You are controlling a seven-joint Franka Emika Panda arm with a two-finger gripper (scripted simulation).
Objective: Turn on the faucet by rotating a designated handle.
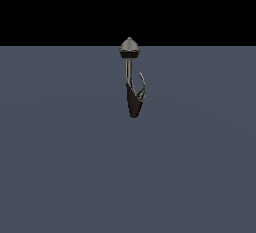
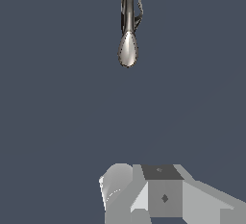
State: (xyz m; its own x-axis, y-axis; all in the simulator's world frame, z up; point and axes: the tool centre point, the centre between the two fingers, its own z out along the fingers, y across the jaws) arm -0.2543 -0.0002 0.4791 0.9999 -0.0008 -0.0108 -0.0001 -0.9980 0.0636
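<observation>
My fingers (image 2: 144, 194) show only in the wrist view, as pale grey blocks at the edge of the picture. I cannot tell whether they are spread or pressed together, since their tips are out of sight; they hold nothing that I can see. Well ahead of them, across bare blue-grey tabletop (image 2: 62, 112), stands the faucet (image 2: 128, 31), with its rounded grey cap (image 2: 128, 50) facing me and nothing between us. The handle (image 2: 140, 14) is the thin curved prong branching off the dark body (image 1: 133, 102), on the exterior view's right of the stem (image 1: 129, 71). I judge the fixture to be rigid metal, anchored, smooth and likely slippery. The prong is slim, so I would not pinch it; I would set one finger against its outer curve, near the tip for leverage, and push it around the stem.
</observation>
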